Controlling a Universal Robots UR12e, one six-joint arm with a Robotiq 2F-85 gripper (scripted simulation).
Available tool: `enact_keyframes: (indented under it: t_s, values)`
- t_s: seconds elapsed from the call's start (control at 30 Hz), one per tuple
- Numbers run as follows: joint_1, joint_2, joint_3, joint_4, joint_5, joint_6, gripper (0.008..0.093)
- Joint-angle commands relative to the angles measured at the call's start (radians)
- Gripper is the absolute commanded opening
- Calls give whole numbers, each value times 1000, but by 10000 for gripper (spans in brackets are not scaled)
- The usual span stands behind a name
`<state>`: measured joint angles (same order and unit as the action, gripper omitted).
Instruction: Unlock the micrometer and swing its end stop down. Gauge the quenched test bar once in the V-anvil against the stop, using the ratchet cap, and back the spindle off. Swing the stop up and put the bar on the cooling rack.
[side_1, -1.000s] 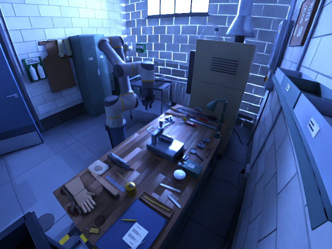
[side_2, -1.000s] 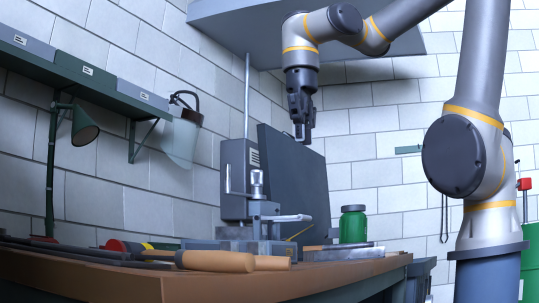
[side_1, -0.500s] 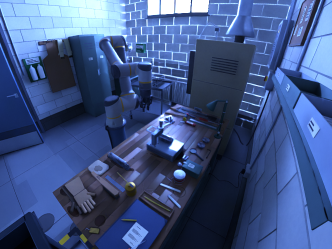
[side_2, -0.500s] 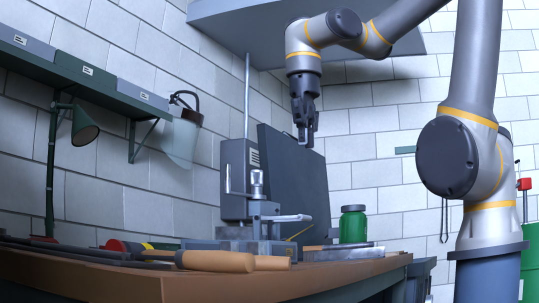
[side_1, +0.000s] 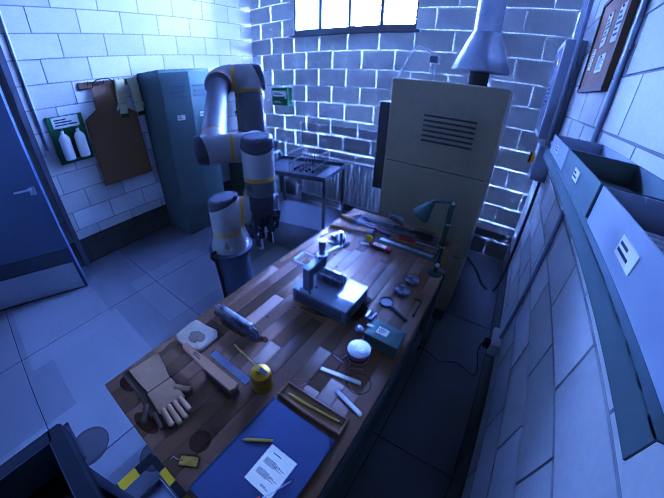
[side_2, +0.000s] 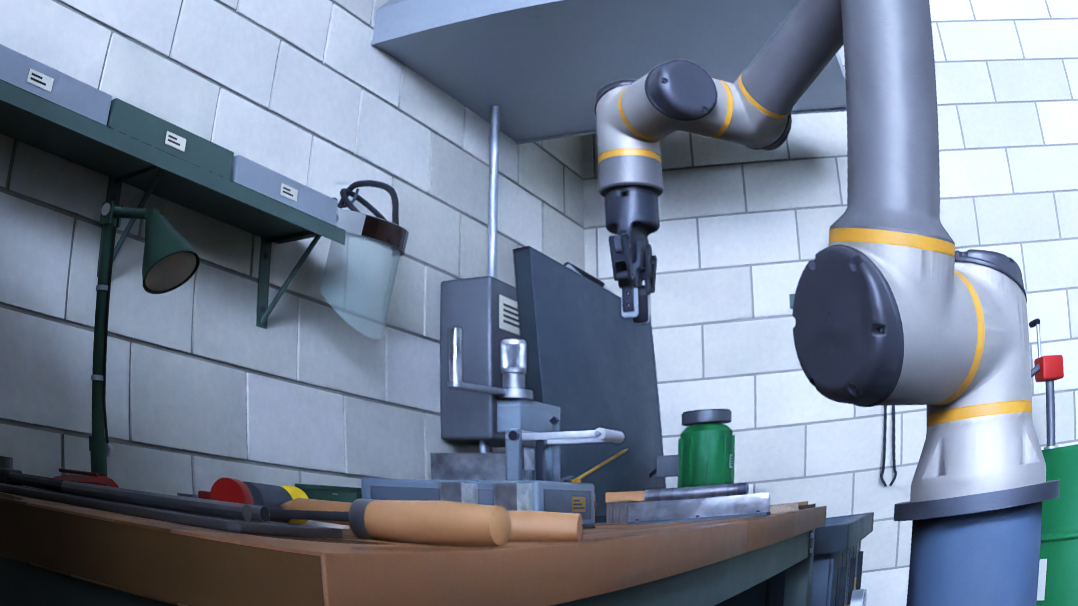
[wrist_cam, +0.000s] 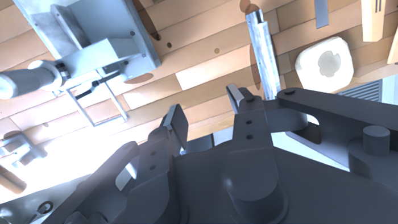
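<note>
The test bar (side_1: 237, 320) (wrist_cam: 263, 56), a grey steel rod, lies in a steel channel-shaped holder on the wooden bench a short way from the micrometer stand (side_1: 327, 284) (side_2: 520, 445) (wrist_cam: 93, 48), apart from it and toward the bench's near end. The stand's knurled ratchet cap (side_2: 513, 356) (wrist_cam: 27, 82) points up, and its end stop (side_2: 569, 436), a thin frame, juts out level over the bench. My gripper (side_1: 264, 234) (side_2: 633, 298) (wrist_cam: 203, 106) hangs well above the bench's edge by the arm's base, fingers pointing down, open and empty. A wire cooling rack (side_1: 310, 161) sits on a small table beyond the bench.
A tall beige furnace cabinet (side_1: 442, 155) stands at the bench's far end, with a desk lamp (side_1: 437, 225) before it. Files and screwdrivers (side_2: 422, 520) lie at that end. A white pad (side_1: 196, 335) (wrist_cam: 324, 64), a glove (side_1: 161, 394), a yellow tin (side_1: 261, 377) and a blue clipboard (side_1: 263, 455) fill the near end.
</note>
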<state>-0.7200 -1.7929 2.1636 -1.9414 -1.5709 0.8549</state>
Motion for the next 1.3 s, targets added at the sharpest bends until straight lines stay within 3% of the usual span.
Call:
enact_keyframes:
  t_s: [0.0,0.3,0.57,0.97,1.27]
  values:
    - [-13,12,-10,-3,0,-13,480]
    - [-111,116,-96,-22,0,-111,480]
    - [-140,155,-131,-26,0,-142,480]
    - [-143,164,-124,-41,0,-144,480]
    - [-144,202,-71,-131,0,-145,480]
